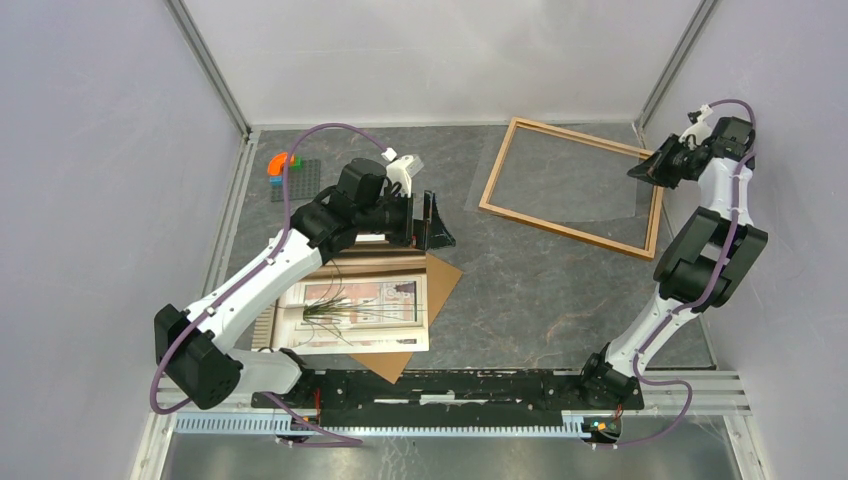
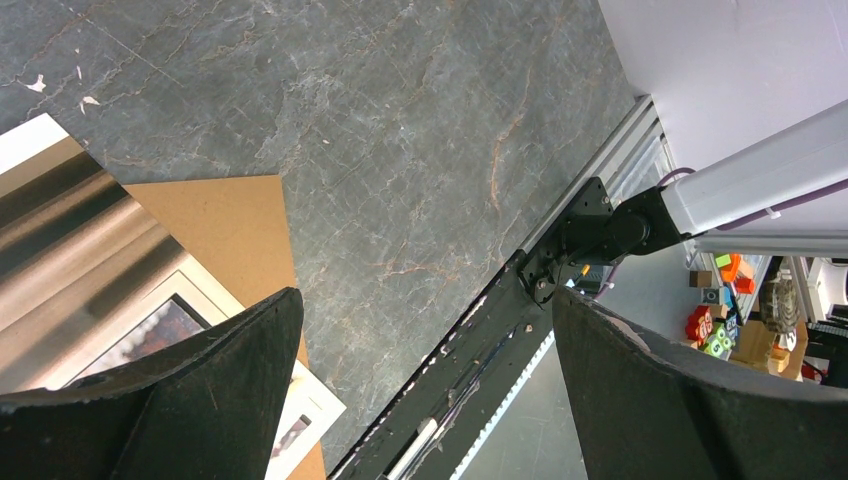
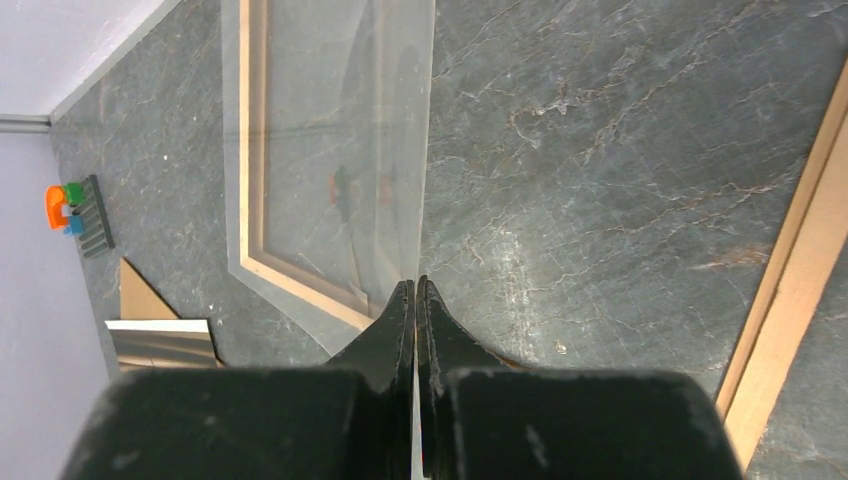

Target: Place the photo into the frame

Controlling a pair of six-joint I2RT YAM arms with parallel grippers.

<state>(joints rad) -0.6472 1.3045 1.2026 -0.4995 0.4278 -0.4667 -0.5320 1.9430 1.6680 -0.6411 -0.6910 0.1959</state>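
Note:
The light wood frame (image 1: pixel 497 166) lies flat at the back right of the table. A clear sheet (image 1: pixel 580 180) lies over it, its right edge raised. My right gripper (image 1: pixel 652 170) is shut on that edge. In the right wrist view the closed gripper (image 3: pixel 415 283) pinches the sheet (image 3: pixel 330 130) edge-on, with the frame's moulding (image 3: pixel 800 290) on the right. The photo (image 1: pixel 360 305) lies on a brown backing board (image 1: pixel 440 275) at the near left. My left gripper (image 1: pixel 430 225) hangs open and empty above the board's far corner; its wrist view (image 2: pixel 425 300) shows the board (image 2: pixel 220 230) and the photo's white border (image 2: pixel 310 410) below.
A grey studded plate with orange, green and blue blocks (image 1: pixel 283 168) sits at the back left, also in the right wrist view (image 3: pixel 68 205). The black arm rail (image 1: pixel 450 385) runs along the near edge. Grey walls close in on both sides.

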